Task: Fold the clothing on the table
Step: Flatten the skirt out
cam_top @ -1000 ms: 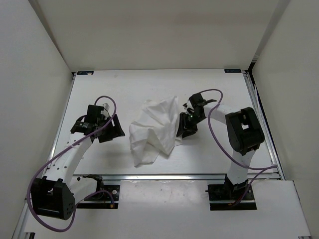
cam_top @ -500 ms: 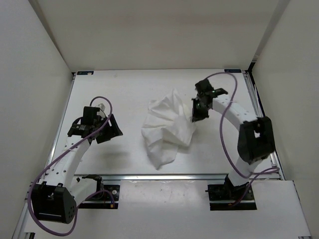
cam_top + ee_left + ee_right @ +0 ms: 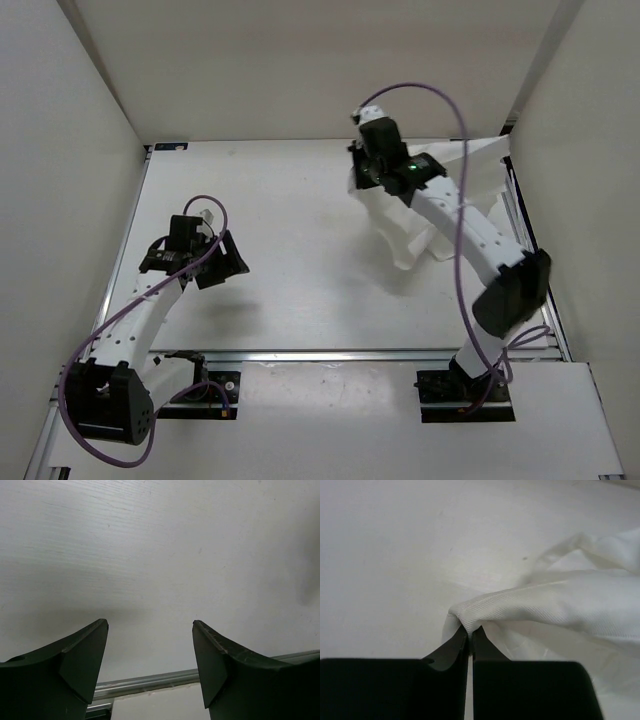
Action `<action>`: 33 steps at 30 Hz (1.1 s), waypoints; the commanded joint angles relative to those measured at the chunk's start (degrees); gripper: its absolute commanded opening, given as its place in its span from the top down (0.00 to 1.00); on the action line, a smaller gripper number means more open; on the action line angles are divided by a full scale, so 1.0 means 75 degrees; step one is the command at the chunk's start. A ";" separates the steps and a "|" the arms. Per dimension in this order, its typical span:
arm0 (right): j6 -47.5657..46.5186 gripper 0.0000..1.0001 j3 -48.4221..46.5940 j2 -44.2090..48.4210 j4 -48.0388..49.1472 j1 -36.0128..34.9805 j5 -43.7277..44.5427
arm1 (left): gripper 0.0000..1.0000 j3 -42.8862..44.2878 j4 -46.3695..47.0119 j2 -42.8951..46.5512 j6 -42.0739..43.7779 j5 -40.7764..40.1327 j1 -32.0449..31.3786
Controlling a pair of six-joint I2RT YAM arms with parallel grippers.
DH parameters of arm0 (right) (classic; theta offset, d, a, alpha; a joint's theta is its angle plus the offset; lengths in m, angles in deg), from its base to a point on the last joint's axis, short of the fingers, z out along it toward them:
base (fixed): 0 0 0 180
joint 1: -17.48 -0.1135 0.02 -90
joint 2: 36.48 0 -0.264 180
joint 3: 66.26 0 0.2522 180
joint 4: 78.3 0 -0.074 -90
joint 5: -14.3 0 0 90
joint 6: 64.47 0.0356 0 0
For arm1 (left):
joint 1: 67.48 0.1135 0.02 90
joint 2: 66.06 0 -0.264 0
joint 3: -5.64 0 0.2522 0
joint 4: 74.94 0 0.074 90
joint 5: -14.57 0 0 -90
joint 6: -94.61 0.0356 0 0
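clothing [image 3: 405,235]: white wrinkled fabric, upper right of the overhead view, bunched and hanging from one pinched fold; one part spreads toward the right edge of the worktop
clothing, right wrist view [image 3: 560,605]: fills the right half of the frame, fine woven texture visible, folded edge runs into the finger tips at centre
clothing contact: lower end reaches down near the worktop; cannot tell if it touches
worktop [image 3: 290,190]: matte white, bare across centre and left of the overhead view
right fingers [image 3: 455,652]: together, clamped on a fold of the clothing, tips meet at lower centre of the wrist frame
right arm [image 3: 470,225]: stretched from the lower right of the overhead view to the upper centre, over the clothing
left fingers [image 3: 75,665]: wide apart, nothing between them, only bare worktop seen through the gap
left arm [image 3: 140,310]: left side of the overhead view, well apart from the clothing
rail [image 3: 150,680]: silver strip at the bottom of the left wrist view, between the finger tips
purple cable [image 3: 440,100]: loops above the right arm, upper right of the overhead view
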 commanded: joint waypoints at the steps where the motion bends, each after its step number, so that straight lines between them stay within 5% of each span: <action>1: -0.0599 1.00 -0.0363 -0.1163 -0.0073 -0.0613 -0.2422 | 0.21 -0.0099 0.0128 0.0099 -0.0038 0.0118 0.0064; 9: 0.0265 1.00 -0.1267 -0.0687 0.1119 0.0320 -0.5619 | 0.21 -0.0146 0.0080 -0.0076 0.0114 0.0152 0.0076; 13: 0.1237 1.00 0.0860 0.1022 0.4138 0.1012 -0.6548 | 0.21 -0.0158 0.0256 -0.0194 0.0114 0.0141 -0.0018; 15: 0.1612 1.00 0.1402 0.1494 0.4543 0.1248 -0.6457 | 0.21 -0.0216 0.0303 -0.0322 0.0091 0.0176 -0.0030; 22: 0.0996 1.00 0.2995 0.1179 0.1996 0.2303 -0.8234 | 0.21 -0.0251 0.0455 -0.0498 0.0114 0.0270 -0.0147; 29: 0.0265 0.99 0.4780 0.1236 -0.1194 0.2338 -0.5232 | 0.21 -0.0333 0.0490 -0.0616 0.0067 0.0364 -0.0275; 30: 0.0348 0.92 0.4781 0.1388 -0.1360 0.2512 -0.4901 | 0.21 -0.0333 0.0502 -0.0639 0.0056 0.0422 -0.0276; 33: 0.0933 0.44 0.4361 0.1704 -0.2462 0.2806 -0.3505 | 0.21 -0.0520 0.0572 -0.0581 -0.0050 0.0575 -0.0334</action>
